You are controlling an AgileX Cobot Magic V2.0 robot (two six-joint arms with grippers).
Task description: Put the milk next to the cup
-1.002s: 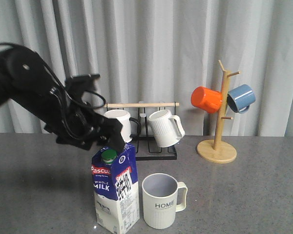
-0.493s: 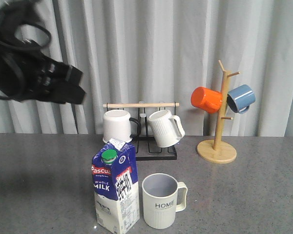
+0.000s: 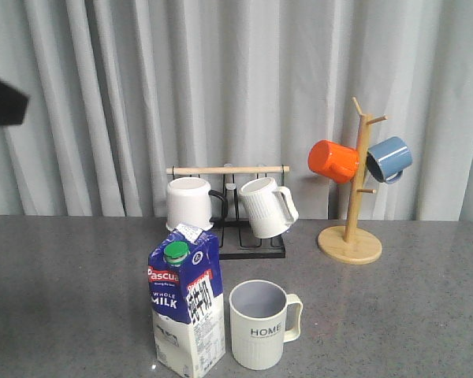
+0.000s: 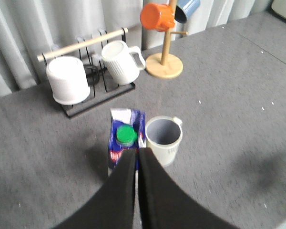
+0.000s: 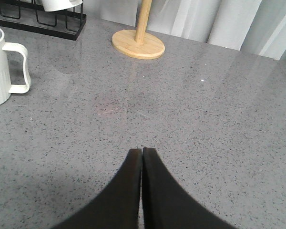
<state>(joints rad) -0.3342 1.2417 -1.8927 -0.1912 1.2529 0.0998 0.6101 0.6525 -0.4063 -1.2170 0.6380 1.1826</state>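
The milk point(image 3: 186, 305), a blue and white carton with a green cap, stands upright on the grey table just left of the cup point(image 3: 262, 323), the cream ribbed "HOME" mug with a grey-blue inside. Both also show in the left wrist view, milk point(image 4: 126, 137) and cup point(image 4: 164, 139), side by side. My left gripper point(image 4: 137, 151) is shut and empty, high above them; only a dark piece of it point(image 3: 1, 98) shows at the front view's left edge. My right gripper point(image 5: 142, 150) is shut and empty, low over bare table, right of the cup point(image 5: 5, 67).
A black wire rack point(image 3: 248, 250) with a wooden bar holds a plain white mug point(image 3: 189, 204) and a ribbed white mug point(image 3: 266, 206) behind the carton. A wooden mug tree point(image 3: 350, 242) at the back right carries an orange mug point(image 3: 332, 161) and a blue mug point(image 3: 389, 158).
My left arm has risen from just above the carton's top up and to the left, almost out of the front view. The milk and the cup have not moved.
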